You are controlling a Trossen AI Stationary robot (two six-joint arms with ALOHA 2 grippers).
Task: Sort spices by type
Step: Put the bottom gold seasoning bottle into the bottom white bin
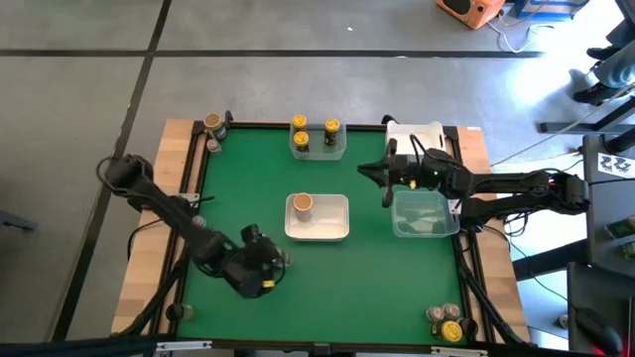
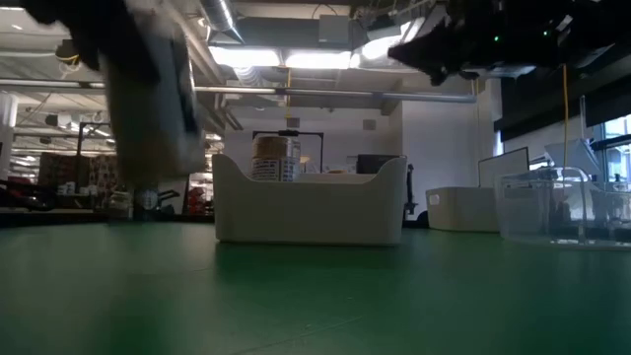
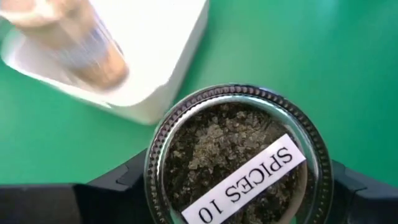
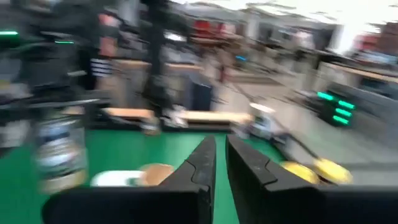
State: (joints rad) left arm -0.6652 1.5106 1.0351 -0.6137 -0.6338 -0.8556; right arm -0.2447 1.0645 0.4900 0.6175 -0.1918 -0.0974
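Glass jar point(image 3: 236, 155) is clamped in my left gripper point(image 1: 260, 270) near the white tub point(image 1: 332, 223), right gripper point(image 1: 385, 185) clenched empty; a slack hold could drop it

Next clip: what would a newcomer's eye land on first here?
Probably the glass spice jar labelled "SPICES 10", gripped between the left gripper's dark fingers above the green mat, near the table's front left. Next, the white rectangular tub at mid-table, holding one tan-capped jar. The right gripper, shut and empty, hovers beside a clear plastic tub on the right.
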